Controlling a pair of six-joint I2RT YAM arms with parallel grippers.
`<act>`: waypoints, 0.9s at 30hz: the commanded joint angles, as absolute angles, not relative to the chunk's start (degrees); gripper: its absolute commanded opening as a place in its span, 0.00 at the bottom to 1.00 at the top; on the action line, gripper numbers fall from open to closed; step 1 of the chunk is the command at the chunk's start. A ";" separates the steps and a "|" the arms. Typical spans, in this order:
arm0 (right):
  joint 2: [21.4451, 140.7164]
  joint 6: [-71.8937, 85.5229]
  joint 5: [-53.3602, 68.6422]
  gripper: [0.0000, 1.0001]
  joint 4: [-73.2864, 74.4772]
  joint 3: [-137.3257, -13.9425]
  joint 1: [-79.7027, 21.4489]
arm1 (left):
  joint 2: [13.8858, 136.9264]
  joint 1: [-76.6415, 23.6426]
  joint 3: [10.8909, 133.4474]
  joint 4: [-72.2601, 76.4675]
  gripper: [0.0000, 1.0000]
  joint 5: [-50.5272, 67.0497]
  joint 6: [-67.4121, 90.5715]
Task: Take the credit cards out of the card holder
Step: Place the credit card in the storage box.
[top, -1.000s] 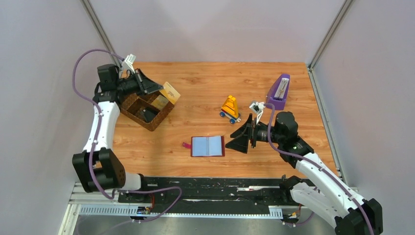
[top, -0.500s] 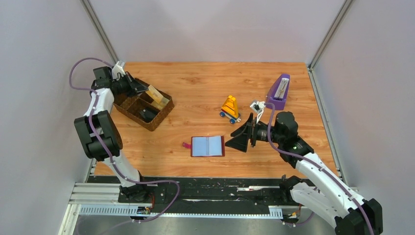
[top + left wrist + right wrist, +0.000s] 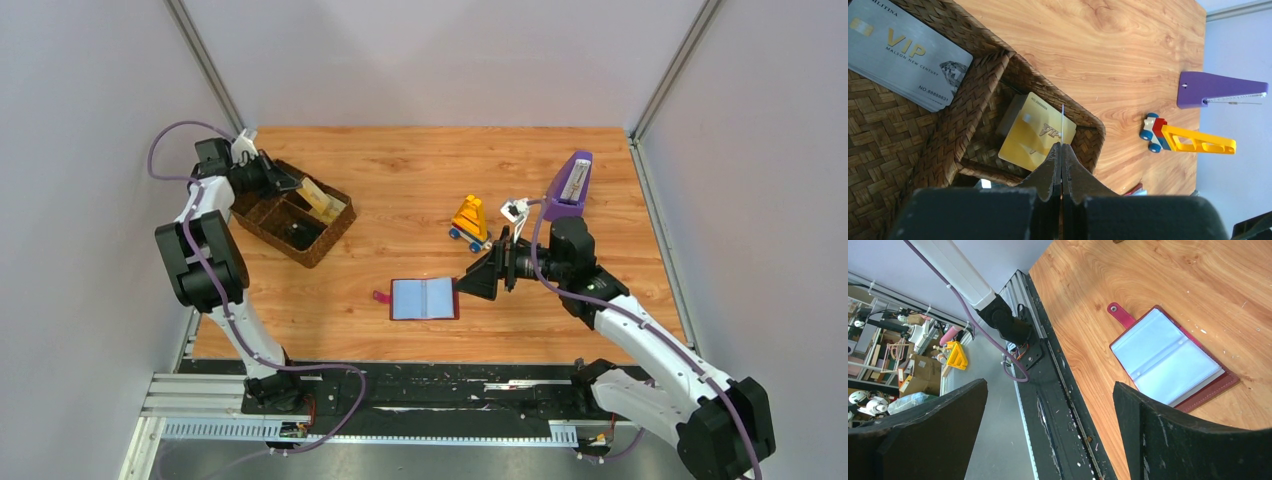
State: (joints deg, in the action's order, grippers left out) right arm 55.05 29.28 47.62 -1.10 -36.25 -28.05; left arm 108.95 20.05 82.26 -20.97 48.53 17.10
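The dark red card holder (image 3: 425, 298) lies open on the table, its grey-blue sleeves up; the right wrist view shows it (image 3: 1168, 362) with its snap tab (image 3: 1120, 314). My right gripper (image 3: 468, 285) is open and empty just right of it, jaws wide apart (image 3: 1050, 385). My left gripper (image 3: 292, 183) is shut on a gold card (image 3: 322, 200), tilted over the wicker basket (image 3: 335, 237). In the left wrist view the held card (image 3: 1062, 125) shows edge-on beyond the shut gripper (image 3: 1062, 147). Another gold VIP card (image 3: 1033, 135) lies in a basket compartment.
Silver VIP cards (image 3: 908, 55) lie in the basket's other compartment, behind a woven divider (image 3: 973, 100). A yellow toy on wheels (image 3: 470, 222) and a purple wedge stand (image 3: 568, 188) sit right of centre. The black rail (image 3: 1048, 385) runs along the table's near edge.
My left gripper has drawn back toward the far left and lowered the gold card into the basket. My right gripper has barely moved, still beside the card holder's right edge.
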 commanded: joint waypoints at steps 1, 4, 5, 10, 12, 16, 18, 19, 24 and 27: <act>55.45 28.34 48.73 1.00 -3.60 -38.76 -27.89 | 110.15 20.50 83.65 -17.81 0.00 48.64 17.01; 55.48 28.43 48.91 1.00 -3.67 -38.76 -27.88 | 110.83 20.52 83.48 -17.25 0.00 48.91 17.38; 55.31 28.47 48.73 1.00 -3.69 -38.68 -27.86 | 110.96 20.45 83.27 -16.68 0.00 49.06 17.61; 54.80 28.57 48.71 1.00 -3.80 -38.56 -27.88 | 111.74 20.01 82.15 -14.88 0.00 49.46 19.15; 54.54 28.43 48.54 1.00 -3.78 -38.50 -27.86 | 112.24 19.51 81.69 -14.20 0.00 49.45 19.43; 54.32 28.39 48.41 1.00 -3.70 -38.24 -27.86 | 113.44 18.50 80.10 -10.36 0.00 50.30 21.73; 54.21 28.39 48.56 1.00 -3.45 -38.14 -27.86 | 113.83 17.98 79.73 -9.73 0.00 50.03 22.13; 54.02 28.39 48.64 1.00 -3.35 -38.07 -27.86 | 113.95 17.82 79.68 -9.66 0.00 49.77 22.03; 53.27 28.14 48.14 1.00 -3.16 -37.75 -27.86 | 114.54 17.14 79.28 -9.55 0.00 49.15 21.84; 53.35 27.89 48.16 1.00 -3.00 -38.03 -27.88 | 114.87 16.87 79.34 -10.33 0.03 48.63 21.13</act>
